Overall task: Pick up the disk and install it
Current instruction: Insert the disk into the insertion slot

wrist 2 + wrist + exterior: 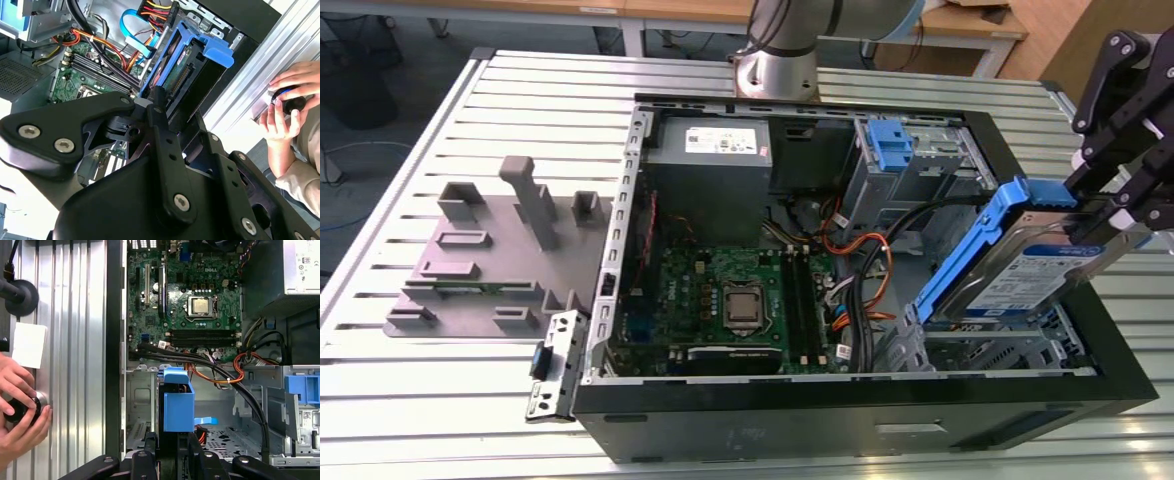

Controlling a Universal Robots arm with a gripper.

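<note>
Gripper (1105, 222) is pinched on the disk (1034, 272), jaws drawn in on its upper end. The pad contact itself sits behind the black linkage, so the grip looks firm, but I can't vouch for how deep the bite is.

Disk is in the air over the open computer case (854, 430), at the exterior view's right, above the metal drive cage (987, 350) and not seated in it. It is tilted, not flat. Long axis slopes from the gripper down into the case toward the motherboard (720, 290). Label face is turned to the exterior camera, and the blue carrier rail runs along the edge toward the exterior view's left.

In the first wrist view the disk (178, 407) is edge-on, blue carrier end pointing away from the gripper (172, 445) and toward the board. In the second wrist view the disk (182, 75) shows its connector edge just past the gripper (157, 105).

Case lies on its side on the slatted table (440, 400). A person's hand (20, 405) rests on a dark round knob on the table beside the case.
</note>
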